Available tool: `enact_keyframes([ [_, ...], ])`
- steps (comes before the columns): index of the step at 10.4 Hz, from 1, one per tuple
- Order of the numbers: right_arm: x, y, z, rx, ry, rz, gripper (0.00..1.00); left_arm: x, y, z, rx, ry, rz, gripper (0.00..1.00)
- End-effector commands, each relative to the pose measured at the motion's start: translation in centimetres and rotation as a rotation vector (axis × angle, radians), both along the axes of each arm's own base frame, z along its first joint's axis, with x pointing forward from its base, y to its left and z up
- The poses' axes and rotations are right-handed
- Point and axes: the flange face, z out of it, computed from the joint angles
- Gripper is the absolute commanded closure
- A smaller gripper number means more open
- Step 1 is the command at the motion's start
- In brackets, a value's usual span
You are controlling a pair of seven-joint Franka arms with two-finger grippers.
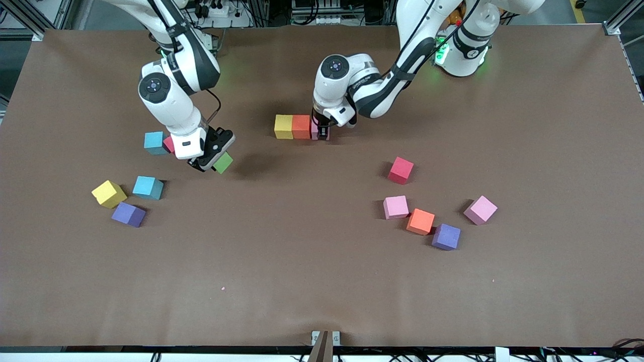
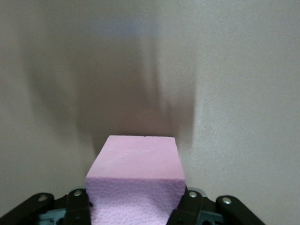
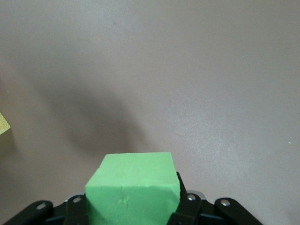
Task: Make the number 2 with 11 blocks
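The left gripper point(image 1: 320, 131) pinches a pink block point(image 2: 136, 180) at table level against the orange block point(image 1: 301, 126) beside the yellow block point(image 1: 284, 126), while the right gripper point(image 1: 214, 162) clamps a green block point(image 3: 133, 190) in the air above the table point(image 1: 302, 261).

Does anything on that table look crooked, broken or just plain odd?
Nothing looks damaged. The loose blocks lie scattered at odd angles; only the yellow block and orange block sit neatly side by side, touching.
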Motion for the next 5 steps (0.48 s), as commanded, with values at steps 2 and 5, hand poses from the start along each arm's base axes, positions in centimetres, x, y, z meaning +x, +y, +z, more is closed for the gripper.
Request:
enact_keyframes([
  [2,-0.1,0.4,0.3,0.000,-0.001,0.008,0.69,-0.3,-1.0,-0.5,-0.001,-0.017,0.039,0.94],
  [5,-0.1,0.4,0.3,-0.001,0.002,0.006,0.70,-1.2,-1.3,-0.5,0.001,-0.016,0.023,0.94],
])
